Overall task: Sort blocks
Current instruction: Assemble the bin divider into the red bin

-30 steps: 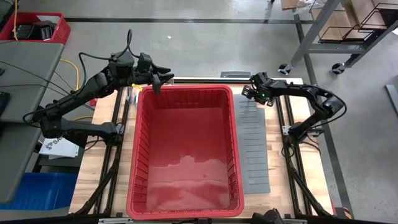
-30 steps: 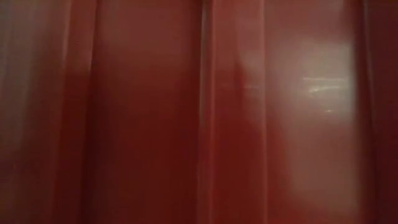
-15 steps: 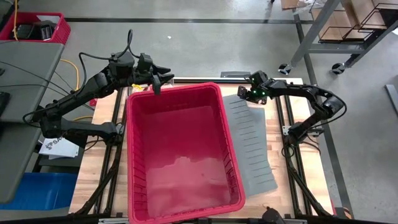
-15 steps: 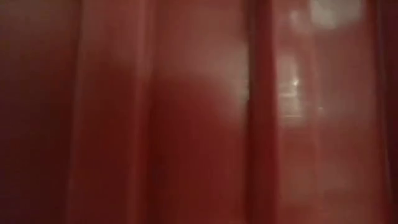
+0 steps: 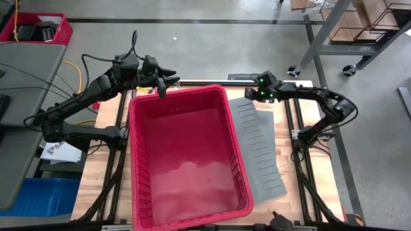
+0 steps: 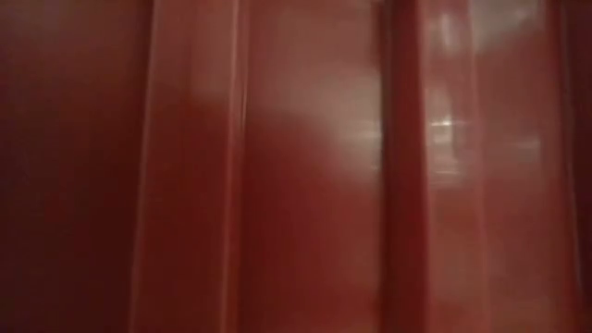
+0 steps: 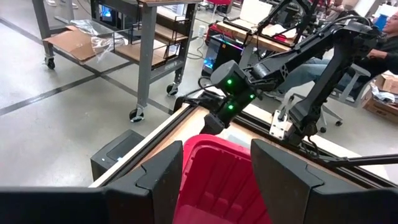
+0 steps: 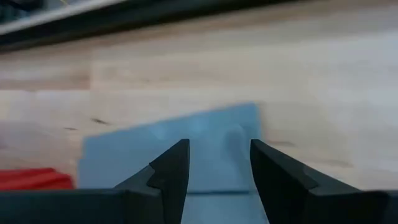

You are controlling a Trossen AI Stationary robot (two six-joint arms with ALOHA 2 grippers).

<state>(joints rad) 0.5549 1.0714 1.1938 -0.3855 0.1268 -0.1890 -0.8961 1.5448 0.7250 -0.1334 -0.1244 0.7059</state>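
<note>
Bin (image 5: 186, 160) had skewed across the worktop (image 5: 103, 160) within the second, its far rim between the left hand's (image 7: 216, 171) parted fingers; right hand (image 8: 217, 165), narrowing yet unladen, hovered over the divider sheet (image 5: 260, 154); no blocks visible, sorting unstarted.

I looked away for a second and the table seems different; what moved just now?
The large red plastic bin swung askew, its far end shifting toward the left arm. The flat grey slotted sheet beside it turned too. The right gripper edged slightly along the table's far edge. The left gripper stayed at the bin's far rim.
</note>
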